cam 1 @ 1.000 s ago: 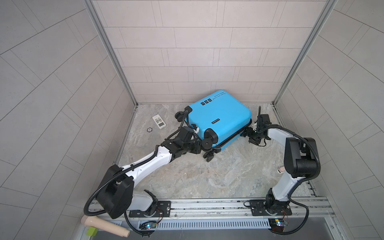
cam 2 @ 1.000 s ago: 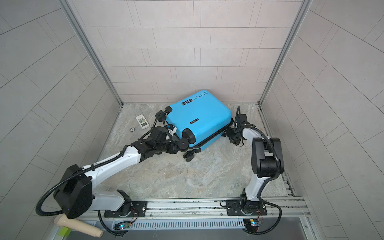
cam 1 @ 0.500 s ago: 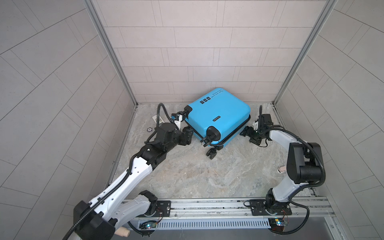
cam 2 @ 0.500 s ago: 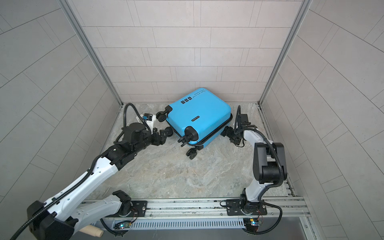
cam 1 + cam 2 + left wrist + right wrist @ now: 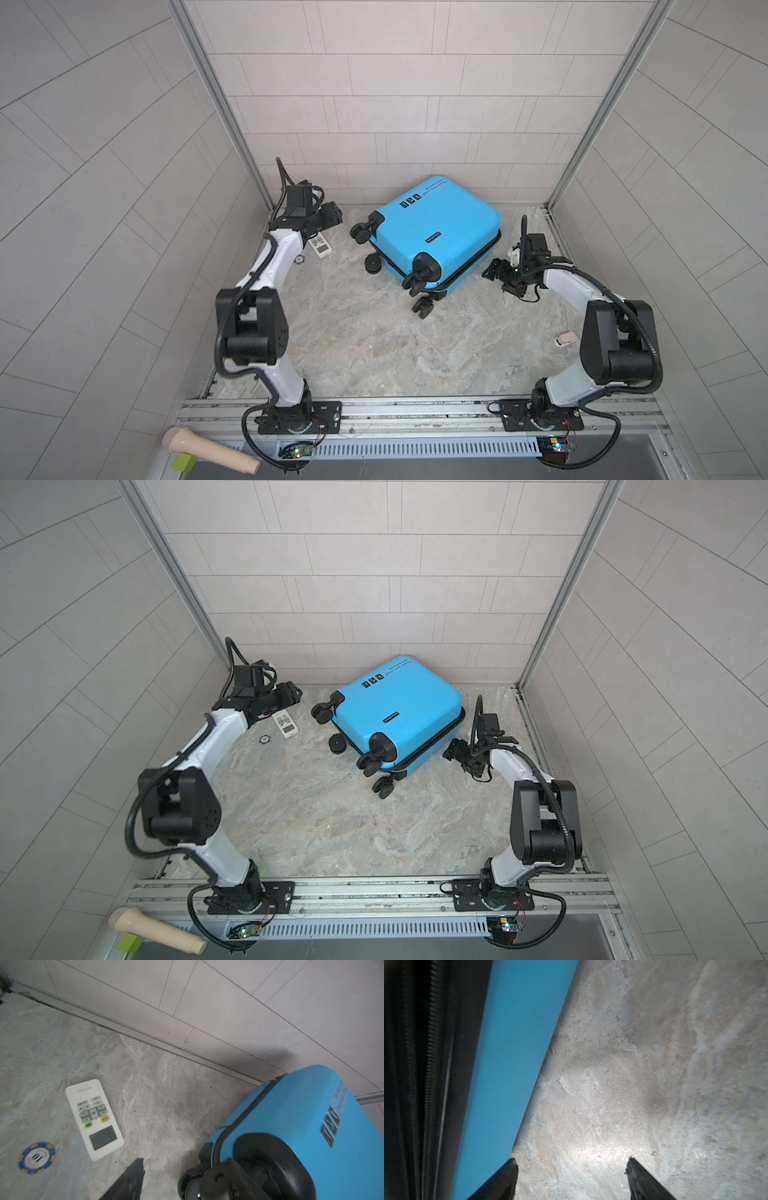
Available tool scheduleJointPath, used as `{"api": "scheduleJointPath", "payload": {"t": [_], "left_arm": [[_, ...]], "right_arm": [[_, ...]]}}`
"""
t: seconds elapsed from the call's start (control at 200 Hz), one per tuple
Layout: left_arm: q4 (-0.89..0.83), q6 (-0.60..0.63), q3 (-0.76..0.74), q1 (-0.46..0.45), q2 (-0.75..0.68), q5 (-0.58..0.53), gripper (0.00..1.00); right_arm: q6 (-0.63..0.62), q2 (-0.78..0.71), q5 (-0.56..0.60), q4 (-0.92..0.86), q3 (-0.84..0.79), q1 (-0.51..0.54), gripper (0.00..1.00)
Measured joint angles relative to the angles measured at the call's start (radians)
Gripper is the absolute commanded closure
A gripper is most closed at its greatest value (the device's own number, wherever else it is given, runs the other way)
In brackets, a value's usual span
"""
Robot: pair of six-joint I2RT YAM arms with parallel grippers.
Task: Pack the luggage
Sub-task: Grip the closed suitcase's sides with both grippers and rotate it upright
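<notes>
The luggage point(image 5: 432, 232) point(image 5: 399, 712) is a bright-blue hard-shell suitcase with black wheels. It lies shut on the stone floor near the back wall in both top views. My left gripper point(image 5: 332, 212) point(image 5: 293, 690) hovers to its left, apart from the nearest wheel point(image 5: 359, 232), with its fingers spread and nothing between them. In the left wrist view the left gripper point(image 5: 185, 1160) points toward the luggage point(image 5: 301, 1126) and that wheel. My right gripper point(image 5: 492, 270) point(image 5: 451, 750) stands open just right of the suitcase. The right wrist view has the right gripper point(image 5: 572, 1163) over bare floor, one finger beside the luggage point(image 5: 508, 1064).
A white remote point(image 5: 321, 245) point(image 5: 94, 1118) and a blue poker chip point(image 5: 299, 259) point(image 5: 36, 1157) lie on the floor under the left arm. A small pink object point(image 5: 566, 338) lies by the right arm. Tiled walls close three sides.
My left arm has pulled away from the luggage's wheel end, back to the far left corner over the remote. The luggage has shifted slightly. The right gripper has stayed beside it.
</notes>
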Motion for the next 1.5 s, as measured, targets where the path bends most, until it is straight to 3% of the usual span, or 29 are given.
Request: {"api": "scheduleJointPath", "payload": {"t": [0.135, 0.27, 0.57, 0.801, 0.926, 1.086, 1.501], "left_arm": [[-0.002, 0.005, 0.181, -0.008, 0.238, 0.061, 0.41], [-0.012, 0.027, 0.263, -0.039, 0.364, 0.092, 0.4], [0.058, 0.026, 0.318, -0.084, 0.472, 0.214, 0.41], [0.064, 0.065, 0.295, -0.084, 0.486, 0.247, 0.42], [0.118, 0.073, 0.193, -0.095, 0.425, 0.232, 0.42], [0.205, 0.069, -0.052, -0.133, 0.264, 0.206, 0.42], [0.32, 0.003, -0.589, -0.258, -0.103, 0.08, 0.42]], "right_arm": [[0.006, 0.09, 0.0, 0.008, 0.05, -0.004, 0.19], [0.027, 0.177, 0.0, 0.021, 0.106, -0.009, 0.2], [0.071, 0.369, 0.03, -0.013, 0.314, -0.017, 0.24], [0.077, 0.467, 0.059, -0.055, 0.462, -0.014, 0.24], [0.063, 0.545, 0.101, -0.135, 0.598, 0.003, 0.24], [0.05, 0.606, 0.123, -0.198, 0.709, 0.038, 0.24], [-0.016, 0.62, 0.145, -0.255, 0.747, 0.052, 0.18]]}}
